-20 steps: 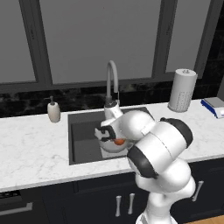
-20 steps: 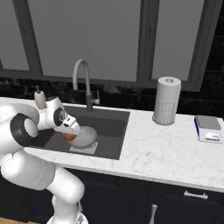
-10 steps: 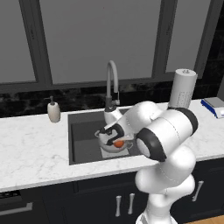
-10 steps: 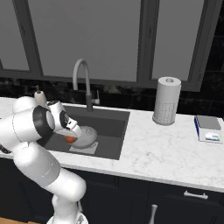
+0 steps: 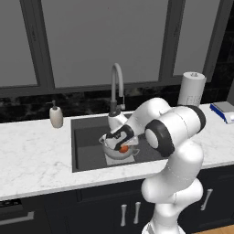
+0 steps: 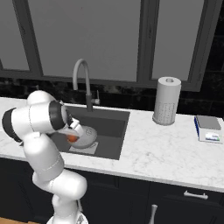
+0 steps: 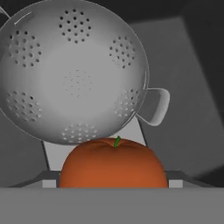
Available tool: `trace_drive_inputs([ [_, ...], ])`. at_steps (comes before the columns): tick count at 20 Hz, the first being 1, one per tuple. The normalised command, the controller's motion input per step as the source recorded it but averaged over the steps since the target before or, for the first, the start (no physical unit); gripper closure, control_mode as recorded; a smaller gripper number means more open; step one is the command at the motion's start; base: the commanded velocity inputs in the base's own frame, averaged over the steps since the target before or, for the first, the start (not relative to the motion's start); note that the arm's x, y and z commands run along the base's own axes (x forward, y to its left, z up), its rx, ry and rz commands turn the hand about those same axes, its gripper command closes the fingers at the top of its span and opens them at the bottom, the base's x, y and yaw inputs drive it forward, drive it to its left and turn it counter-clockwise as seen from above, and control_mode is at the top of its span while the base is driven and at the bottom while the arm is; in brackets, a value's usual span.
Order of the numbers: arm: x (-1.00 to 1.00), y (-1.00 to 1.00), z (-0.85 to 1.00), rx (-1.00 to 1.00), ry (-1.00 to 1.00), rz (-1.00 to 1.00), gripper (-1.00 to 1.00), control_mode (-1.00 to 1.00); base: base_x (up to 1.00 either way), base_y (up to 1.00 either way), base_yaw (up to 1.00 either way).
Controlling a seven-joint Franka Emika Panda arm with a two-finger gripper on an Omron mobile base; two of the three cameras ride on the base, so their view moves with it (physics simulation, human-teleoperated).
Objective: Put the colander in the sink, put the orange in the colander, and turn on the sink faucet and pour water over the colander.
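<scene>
one step done: the colander (image 7: pixel 74 72) is sitting in the sink (image 5: pixel 87 137), on the lighter square patch of the basin floor, so the first part of the task looks finished.
step in hand: the arm is carrying the orange (image 7: pixel 113 162) over the basin toward the colander; i judge this to be the middle part of the task, near its end.
gripper: the gripper (image 5: pixel 119 141) is reaching down into the sink, its jaws partly closed around the orange; the fruit is showing between the finger tips at the bottom of the hand view and as an orange spot at the hand in both base views.
orange, place: it is hanging at the near rim of the colander, not yet inside the bowl; from the hand view i cannot tell whether it is touching the rim.
colander, state: it is standing upright and empty, with one loop handle pointing to the right of the hand view.
sink faucet: the sink faucet (image 5: pixel 116 87) is rising behind the basin with its spout arching over it; no water is running.
left to do: moving the orange over the bowl's middle, letting go, then turning on the faucet so water is pouring over the colander.
</scene>
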Motion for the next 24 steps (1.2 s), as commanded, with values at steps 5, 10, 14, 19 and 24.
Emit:
trace_drive_inputs([
  [5,0.07,0.00,-0.35,0.00,0.00,0.00,1.00,-1.00,0.00,0.00,0.00],
  [10,0.13,0.00,-0.21,0.00,0.00,0.00,1.00,-1.00,0.00,0.00,0.00],
  [14,0.21,0.00,-0.01,0.00,0.00,0.00,1.00,-1.00,0.00,0.00,0.00],
  [19,0.41,0.00,0.00,0.00,0.00,0.00,1.00,-1.00,0.00,0.00,0.00],
  [24,0.28,0.00,-0.09,0.00,0.00,0.00,1.00,-1.00,0.00,0.00,0.00],
])
